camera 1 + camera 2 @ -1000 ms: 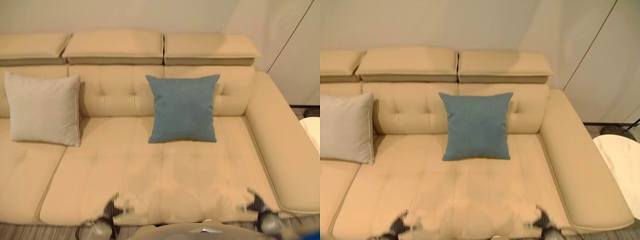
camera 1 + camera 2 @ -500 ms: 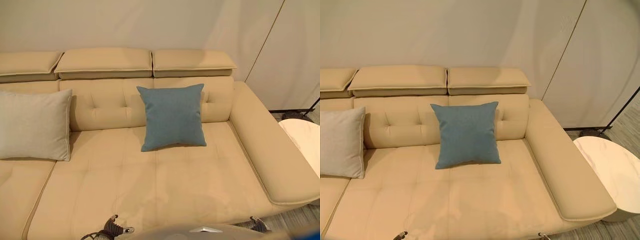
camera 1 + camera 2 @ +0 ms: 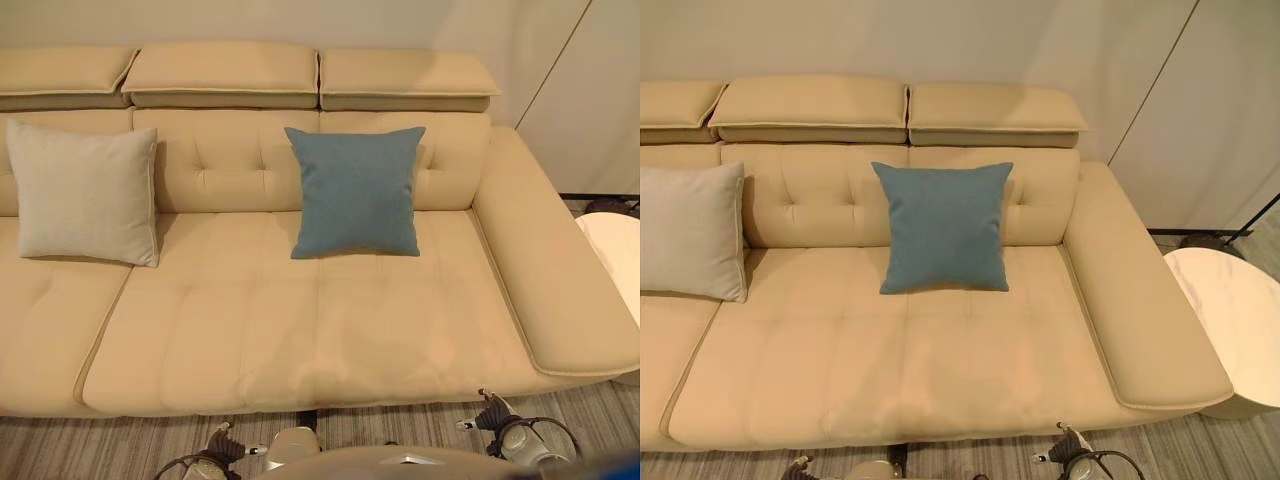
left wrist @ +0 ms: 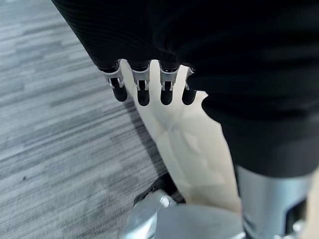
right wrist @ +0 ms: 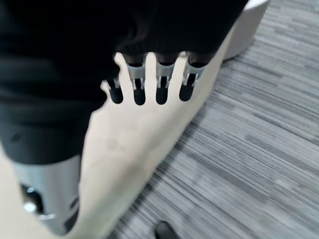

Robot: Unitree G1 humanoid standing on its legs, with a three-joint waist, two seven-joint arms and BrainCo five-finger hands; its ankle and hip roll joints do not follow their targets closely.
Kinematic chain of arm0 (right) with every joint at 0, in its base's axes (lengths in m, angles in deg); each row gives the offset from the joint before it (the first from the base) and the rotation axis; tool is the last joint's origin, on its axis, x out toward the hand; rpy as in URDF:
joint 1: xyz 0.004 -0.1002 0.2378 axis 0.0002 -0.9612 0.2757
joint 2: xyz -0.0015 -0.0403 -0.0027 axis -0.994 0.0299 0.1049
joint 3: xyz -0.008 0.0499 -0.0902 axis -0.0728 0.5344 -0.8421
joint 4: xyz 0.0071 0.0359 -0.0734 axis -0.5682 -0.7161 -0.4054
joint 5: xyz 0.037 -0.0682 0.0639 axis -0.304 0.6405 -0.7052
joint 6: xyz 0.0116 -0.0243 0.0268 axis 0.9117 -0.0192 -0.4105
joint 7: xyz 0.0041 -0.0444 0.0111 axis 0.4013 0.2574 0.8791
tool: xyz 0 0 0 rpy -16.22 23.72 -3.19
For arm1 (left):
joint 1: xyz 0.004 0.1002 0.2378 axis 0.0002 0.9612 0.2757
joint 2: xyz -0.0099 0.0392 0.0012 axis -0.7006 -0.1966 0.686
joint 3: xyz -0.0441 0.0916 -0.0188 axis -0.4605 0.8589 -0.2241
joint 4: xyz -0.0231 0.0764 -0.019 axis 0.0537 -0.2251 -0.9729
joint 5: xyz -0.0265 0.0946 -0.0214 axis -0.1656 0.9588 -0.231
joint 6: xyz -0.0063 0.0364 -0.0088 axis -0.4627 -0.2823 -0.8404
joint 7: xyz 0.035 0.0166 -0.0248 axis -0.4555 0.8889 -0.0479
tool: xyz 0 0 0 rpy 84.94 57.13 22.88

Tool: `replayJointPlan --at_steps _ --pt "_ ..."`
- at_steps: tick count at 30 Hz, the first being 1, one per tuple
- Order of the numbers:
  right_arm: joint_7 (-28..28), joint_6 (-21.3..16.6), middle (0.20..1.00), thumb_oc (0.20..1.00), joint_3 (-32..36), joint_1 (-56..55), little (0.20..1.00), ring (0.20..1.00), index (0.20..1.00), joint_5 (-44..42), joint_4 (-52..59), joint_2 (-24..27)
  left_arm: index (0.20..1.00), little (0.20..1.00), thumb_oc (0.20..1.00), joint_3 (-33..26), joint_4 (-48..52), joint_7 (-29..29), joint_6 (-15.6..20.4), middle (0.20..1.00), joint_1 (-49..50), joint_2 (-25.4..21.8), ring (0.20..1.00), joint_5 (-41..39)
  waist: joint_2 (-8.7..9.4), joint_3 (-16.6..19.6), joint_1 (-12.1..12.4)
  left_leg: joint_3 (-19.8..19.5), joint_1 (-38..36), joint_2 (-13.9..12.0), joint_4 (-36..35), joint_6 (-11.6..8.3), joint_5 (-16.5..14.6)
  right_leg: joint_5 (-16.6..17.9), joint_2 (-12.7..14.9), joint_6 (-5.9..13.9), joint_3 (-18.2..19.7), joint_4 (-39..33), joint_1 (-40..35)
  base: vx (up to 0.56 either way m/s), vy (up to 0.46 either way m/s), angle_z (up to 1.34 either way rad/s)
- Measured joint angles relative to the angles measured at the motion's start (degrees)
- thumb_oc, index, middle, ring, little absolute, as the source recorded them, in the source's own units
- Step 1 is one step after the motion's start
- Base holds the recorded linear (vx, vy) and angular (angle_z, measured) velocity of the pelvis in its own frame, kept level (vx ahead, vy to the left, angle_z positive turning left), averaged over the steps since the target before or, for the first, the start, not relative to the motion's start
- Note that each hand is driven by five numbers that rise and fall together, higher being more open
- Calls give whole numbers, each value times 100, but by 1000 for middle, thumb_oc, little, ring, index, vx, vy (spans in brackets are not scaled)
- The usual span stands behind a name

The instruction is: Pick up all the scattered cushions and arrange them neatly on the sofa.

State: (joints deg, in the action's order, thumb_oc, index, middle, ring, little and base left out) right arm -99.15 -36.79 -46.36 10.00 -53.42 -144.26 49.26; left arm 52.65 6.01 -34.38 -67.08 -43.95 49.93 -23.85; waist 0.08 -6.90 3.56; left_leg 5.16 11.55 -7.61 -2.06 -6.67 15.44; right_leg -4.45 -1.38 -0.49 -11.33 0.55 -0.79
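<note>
Left eye view: a beige sofa (image 3: 300, 330) spans the picture. A blue cushion (image 3: 357, 191) stands upright against the middle of the backrest, and a light grey cushion (image 3: 85, 192) leans against it well to the left. The left robot hand (image 3: 222, 447) and the right robot hand (image 3: 487, 411) sit low, in front of the seat's front edge, over striped grey carpet (image 3: 100, 450). A second ago both hands overlapped the seat.

Right eye view: it adds a round white side table (image 3: 1230, 325) just beside the sofa's right armrest (image 3: 1140, 310).

Left wrist view: the left hand's fingers (image 4: 143, 92) hang straight and apart, holding nothing.

Right wrist view: the right hand's fingers (image 5: 162, 84) are likewise straight, spread and empty, above sofa edge and carpet.
</note>
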Motion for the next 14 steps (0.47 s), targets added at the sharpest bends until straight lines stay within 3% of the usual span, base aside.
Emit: replayJointPlan --at_steps 1,2,4,5,6,8,11,12,14 --pt "-20 6 1000 1000 1 19 1000 1000 1000 -36 -62 13 1000 1000 1000 17 -2 0 -6 1000 -56 6 1000 -1 -26 -39 -17 -113 87 -34 15 -100 201 48 -55 -84 -111 -7 11 -286 -8 47" --pt "-59 12 1000 1000 2 7 1000 1000 1000 -97 -145 23 1000 1000 1000 136 1 -12 -4 1000 -191 -40 1000 -39 147 -134 -74 -176 116 11 45 -422 311 121 28 -334 -318 -89 20 -196 0 51" --pt "-83 5 1000 1000 4 5 1000 1000 1000 -99 -143 115 1000 1000 1000 126 -32 -8 -5 1000 -257 -77 1000 -133 310 -148 -140 -116 52 228 456 -189 -473 355 166 -457 -363 -374 -17 -170 35 27" --pt "-93 9 1000 1000 8 -4 1000 1000 1000 -99 -158 159 1000 1000 1000 121 -51 -5 -6 1000 -282 -61 1000 -162 328 -160 -236 -114 -52 279 648 -101 -641 474 184 -456 -380 -495 -36 -153 71 8" --pt "-87 21 1000 1000 0 -25 1000 1000 1000 -101 -172 188 1000 1000 1000 108 -83 -5 -5 1000 -290 -45 1000 -166 348 -167 -287 -138 -165 295 1004 -119 -979 567 216 -525 -388 -503 19 -44 83 10" --pt "-91 21 1000 1000 29 -10 1000 1000 1000 -170 -201 187 1000 1000 1000 69 -155 -1 -11 1000 -339 2 1000 -167 433 -208 -486 -138 -498 371 1277 -93 -1481 670 346 -400 -420 -580 31 -5 127 16" --pt "-89 76 1000 1000 169 -142 1000 1000 1000 -210 -209 204 1000 1000 1000 121 -141 1 -9 1000 -352 213 1000 -169 224 -156 -664 -123 -1433 272 69 54 -1590 781 273 -160 -431 -577 73 -6 129 13" --pt "-88 103 1000 1000 245 -151 1000 1000 1000 -212 -210 211 1000 1000 1000 158 -127 2 -9 1000 -360 269 1000 -169 111 -121 -687 -107 -1519 243 -209 260 -1610 825 227 -100 -430 -575 128 -8 123 -3" --pt "-85 114 1000 1000 275 -147 1000 1000 1000 -219 -201 90 1000 1000 1000 190 -109 0 -11 1000 -401 242 1000 -170 164 -56 -703 -74 -1516 492 -355 554 -1504 975 471 137 -279 -546 242 15 139 -4"
